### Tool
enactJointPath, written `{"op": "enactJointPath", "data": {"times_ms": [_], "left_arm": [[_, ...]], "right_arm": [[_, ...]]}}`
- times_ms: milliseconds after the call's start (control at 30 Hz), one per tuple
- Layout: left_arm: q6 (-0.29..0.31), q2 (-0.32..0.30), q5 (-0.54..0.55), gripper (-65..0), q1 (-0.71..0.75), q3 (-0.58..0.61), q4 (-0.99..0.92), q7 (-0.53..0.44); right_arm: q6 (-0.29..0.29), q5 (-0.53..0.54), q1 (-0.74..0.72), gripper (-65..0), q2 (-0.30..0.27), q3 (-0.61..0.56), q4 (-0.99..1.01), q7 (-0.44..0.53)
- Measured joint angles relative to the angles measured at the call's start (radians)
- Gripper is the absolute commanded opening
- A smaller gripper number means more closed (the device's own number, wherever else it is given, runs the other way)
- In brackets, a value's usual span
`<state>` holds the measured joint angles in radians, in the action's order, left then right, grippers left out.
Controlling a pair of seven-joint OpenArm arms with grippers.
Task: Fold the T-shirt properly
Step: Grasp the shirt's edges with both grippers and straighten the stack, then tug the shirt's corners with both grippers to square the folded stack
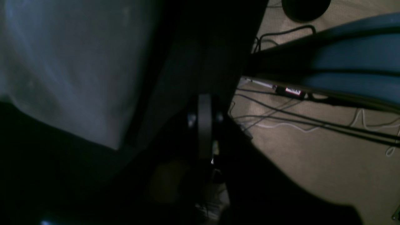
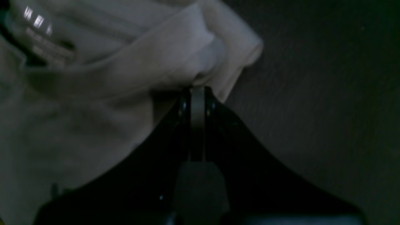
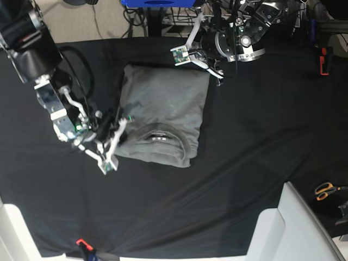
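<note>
The grey T-shirt (image 3: 166, 106) lies partly folded on the black table cloth (image 3: 255, 141), its collar (image 3: 163, 132) toward the front. My right gripper (image 3: 118, 128) is shut on a fold of the T-shirt (image 2: 175, 53) at its left edge beside the collar; the closed fingertips (image 2: 191, 93) pinch the cloth. My left gripper (image 3: 214, 69) sits at the shirt's far right corner. In the left wrist view its fingers (image 1: 204, 118) look shut against dark cloth, with the T-shirt (image 1: 68, 62) to the left. Whether cloth is pinched there is too dark to tell.
Orange scissors (image 3: 326, 189) lie at the right edge. A red tool (image 3: 323, 60) lies far right. A white object (image 3: 293, 228) stands at the front right. Past the table's back edge are floor cables (image 1: 297, 120) and a blue bin (image 3: 157, 2).
</note>
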<state>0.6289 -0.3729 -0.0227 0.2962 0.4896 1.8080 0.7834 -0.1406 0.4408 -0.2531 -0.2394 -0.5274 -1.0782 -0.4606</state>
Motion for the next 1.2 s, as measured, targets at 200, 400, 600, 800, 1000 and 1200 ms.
{"op": "enactJointPath", "data": {"times_ms": [200,400,600,800,1000,1200], "left_arm": [[0.000,0.002,0.000,-65.0,0.000,0.000,0.000,0.000],[0.000,0.001,0.000,-65.0,-0.003,-0.002,-0.005,0.003],[0.000,0.003,0.000,-65.0,0.000,-0.002,-0.006,-0.001],[0.000,0.005,-0.001,-65.0,0.001,-0.002,-0.008,-0.001],[0.000,-0.003,-0.003,-65.0,0.021,-0.002,-0.008,-0.005],[0.000,-0.002,-0.001,-65.0,0.050,0.000,-0.008,-0.005]], "right_arm": [[0.020,-0.007,-0.008,-64.2,-0.022,0.004,-0.001,0.095],[0.167,0.000,0.109,-64.1,-0.100,0.003,-0.310,0.085],[0.175,0.001,0.211,-63.6,-0.043,0.002,-0.531,-0.177],[0.004,0.008,0.157,-63.6,0.101,-0.062,-0.472,-0.222],[-0.064,-0.008,-0.010,-63.6,0.197,-0.055,-0.161,-0.219],[-0.124,-0.003,-0.137,-63.6,0.288,-0.059,0.125,-0.167]]}}
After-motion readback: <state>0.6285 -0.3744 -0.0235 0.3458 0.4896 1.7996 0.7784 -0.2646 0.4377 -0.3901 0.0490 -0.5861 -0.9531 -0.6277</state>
